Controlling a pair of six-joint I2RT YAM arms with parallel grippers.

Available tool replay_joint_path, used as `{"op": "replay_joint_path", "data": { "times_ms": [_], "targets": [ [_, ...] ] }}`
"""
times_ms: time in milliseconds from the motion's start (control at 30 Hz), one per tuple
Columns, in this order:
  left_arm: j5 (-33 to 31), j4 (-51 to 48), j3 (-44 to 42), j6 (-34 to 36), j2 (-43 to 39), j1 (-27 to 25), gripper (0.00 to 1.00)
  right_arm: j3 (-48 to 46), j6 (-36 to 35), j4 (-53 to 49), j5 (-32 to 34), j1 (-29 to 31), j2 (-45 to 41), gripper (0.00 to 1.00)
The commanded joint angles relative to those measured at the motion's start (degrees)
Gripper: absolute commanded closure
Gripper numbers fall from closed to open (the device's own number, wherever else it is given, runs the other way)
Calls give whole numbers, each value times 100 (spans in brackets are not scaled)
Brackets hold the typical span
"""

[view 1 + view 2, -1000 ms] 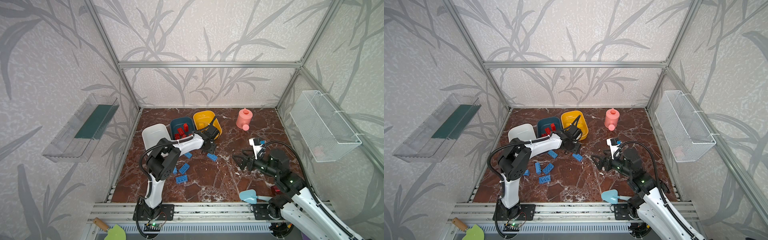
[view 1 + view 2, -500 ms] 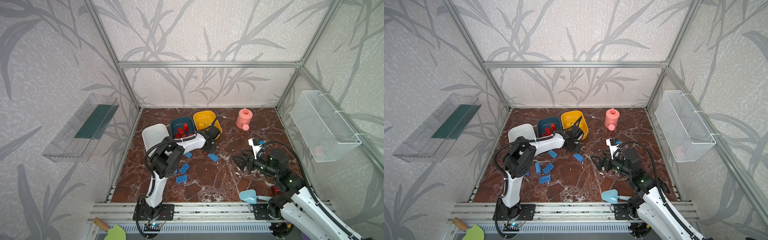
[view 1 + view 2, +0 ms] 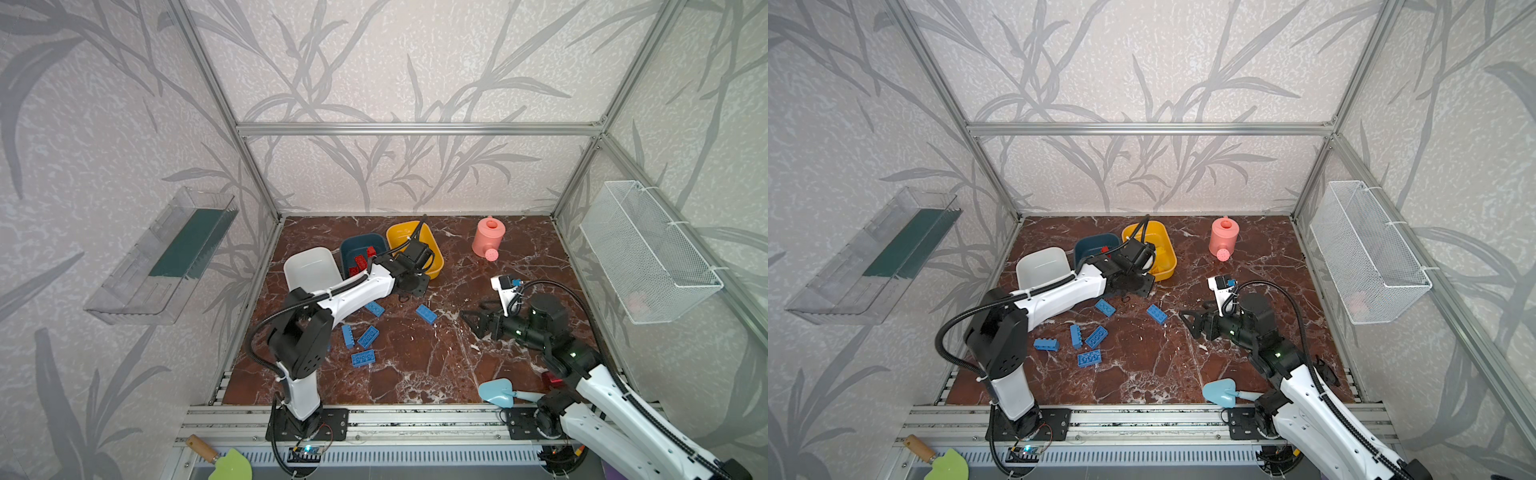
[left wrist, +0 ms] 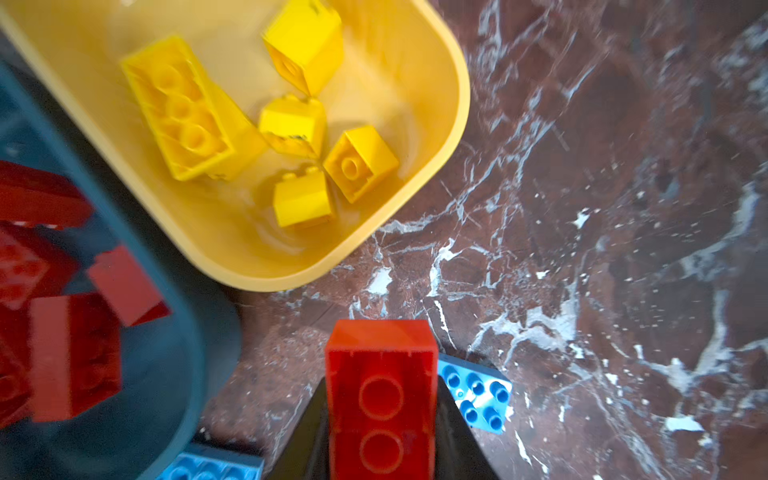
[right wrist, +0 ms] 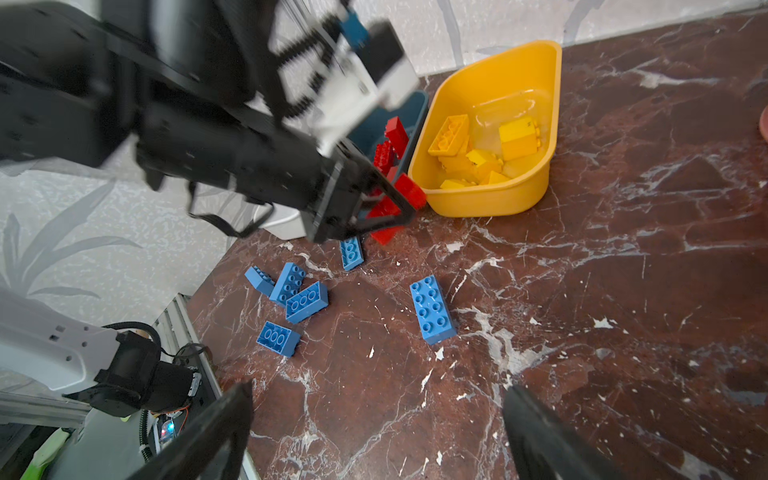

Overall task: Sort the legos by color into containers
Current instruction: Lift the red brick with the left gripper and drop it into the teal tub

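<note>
Both top views showed the left gripper (image 3: 409, 286) reaching low over the marble floor (image 3: 415, 374), just in front of the yellow tub (image 3: 395, 233) and the dark teal tub (image 3: 353, 244); its jaws were hidden under the wrist there. The white tub (image 3: 309, 268) stood beside the teal one, toward the left wall. Red bricks (image 3: 360, 262) lay in the dark teal tub. Blue bricks (image 3: 368, 336) lay scattered on the floor between the tubs and the arm bases, one of them (image 3: 427, 313) apart near the middle. The right gripper (image 3: 469, 323) hovered above the floor on the right side, jaws spread wide with nothing between them, pointing toward the blue bricks.

Left wrist view showed the left gripper pinching a red brick (image 4: 380, 399) by its long sides, hollow underside facing the camera. The brick was held clear of the floor. A blue brick (image 4: 473, 395) lay on the floor just beside it. Beyond it sat the yellow tub with yellow bricks (image 4: 191, 112) inside, and next to that the dark teal tub with its red bricks.

Right wrist view showed the right gripper's fingers (image 5: 216, 432) far apart at the frame edge, bare floor between them. Ahead, six blue bricks lay on the floor, and the left gripper held the red brick close to where the yellow and teal tubs met.
</note>
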Motion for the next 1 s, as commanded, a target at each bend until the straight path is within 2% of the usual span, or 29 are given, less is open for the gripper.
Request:
{"op": "replay_joint_path", "data": {
  "times_ms": [0, 133, 267, 600, 700, 833, 967],
  "targets": [
    [-323, -442, 81, -298, -381, 401, 75, -113, 91, 319, -128, -5, 248, 6],
    [-308, -733, 325, -418, -358, 1011, 75, -179, 165, 524, -164, 27, 512, 6],
    [-256, -891, 635, -501, 38, 1505, 75, -241, 174, 634, -122, 65, 651, 6],
    [-226, -1222, 1662, -344, 1257, 1818, 72, -235, 55, 570, 8, 117, 886, 6],
    [-302, -1313, 1771, -378, 1407, 1832, 65, -167, -33, 489, 63, 185, 1007, 5],
    [-356, -1342, 1740, -413, 1327, 1829, 47, 22, -231, 257, 307, 382, 1203, 2],
    [-241, -1390, 1672, -405, 1019, 1834, 39, 357, -569, 98, 444, 656, 1669, 0]
  ]
}}
